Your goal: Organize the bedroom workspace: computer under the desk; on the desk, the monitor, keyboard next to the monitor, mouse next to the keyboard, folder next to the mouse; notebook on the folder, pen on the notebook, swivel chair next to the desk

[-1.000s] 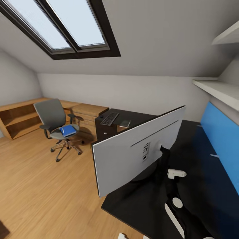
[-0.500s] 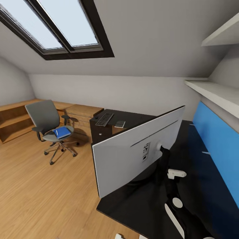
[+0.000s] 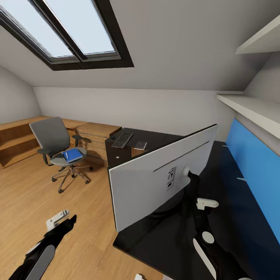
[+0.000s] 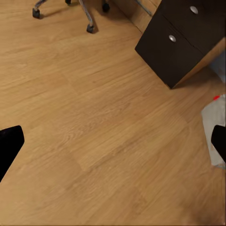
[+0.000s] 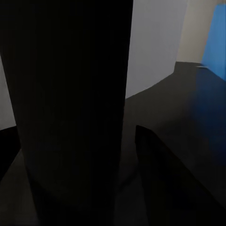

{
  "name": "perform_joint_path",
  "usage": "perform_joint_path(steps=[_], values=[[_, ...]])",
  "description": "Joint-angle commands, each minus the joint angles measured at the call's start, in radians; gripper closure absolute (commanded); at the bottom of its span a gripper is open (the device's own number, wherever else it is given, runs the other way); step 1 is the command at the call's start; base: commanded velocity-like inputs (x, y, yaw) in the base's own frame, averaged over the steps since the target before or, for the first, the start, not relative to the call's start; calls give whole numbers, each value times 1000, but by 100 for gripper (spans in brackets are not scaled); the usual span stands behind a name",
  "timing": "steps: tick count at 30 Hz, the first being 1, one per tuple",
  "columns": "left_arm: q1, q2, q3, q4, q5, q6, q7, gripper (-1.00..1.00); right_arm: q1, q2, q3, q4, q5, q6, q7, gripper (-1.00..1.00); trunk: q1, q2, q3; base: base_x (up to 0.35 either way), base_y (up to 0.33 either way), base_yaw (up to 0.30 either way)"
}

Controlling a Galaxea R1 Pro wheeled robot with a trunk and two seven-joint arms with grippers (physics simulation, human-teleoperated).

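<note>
The head camera looks from high over the near end of the desk (image 3: 175,241), across the monitor's back (image 3: 155,179) toward the far swivel chair (image 3: 58,147). The left wrist camera faces down at the wood floor (image 4: 94,122), sharing the chair's casters, while the right wrist camera sits close against the monitor's dark stand (image 5: 70,103).

Monitor (image 3: 155,175) sat on near end of desk (image 3: 233,217), back toward camera. Keyboard (image 3: 122,139) and notebook (image 3: 140,145) side by side on far end. Swivel chair (image 3: 58,147) stood left of desk, folder (image 3: 72,155) on seat.
</note>
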Motion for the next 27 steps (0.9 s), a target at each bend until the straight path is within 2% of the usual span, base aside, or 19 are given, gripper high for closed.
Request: perform_joint_path(steps=[1, 4, 6, 9, 15, 23, 27], values=[[0, 1, 3, -26, 8, 6, 11, -100, -2, -2, 7, -2, 0, -7, -5, 100, 0, -1, -1, 0, 0, 0], [0, -3, 51, -107, 8, 15, 14, -100, -2, -3, 6, -1, -1, -5, -5, 100, 0, -1, -1, 0, 0, 0], [0, -6, 59, -110, 4, 13, 13, -100, -2, -4, 3, -1, -1, -3, -5, 100, 0, -1, -1, 0, 0, 0], [0, -8, 67, -85, -22, 11, 13, -100, -2, -7, -10, -1, -3, 3, -5, 100, 0, -1, -1, 0, -3, 0], [0, -11, 67, -64, -61, 10, 13, -100, -2, -10, -27, -3, -6, 6, -5, 100, 0, -1, -1, 28, -139, 0], [0, -12, 67, -63, -64, 10, 13, -100, -2, -10, -28, -4, -4, 0, -7, 100, 0, -1, -1, 7, -22, -8], [0, -12, 66, -63, -65, 10, 12, -100, -2, -10, -28, -4, -3, 0, -7, 100, 0, -1, -1, 0, 0, -188]])
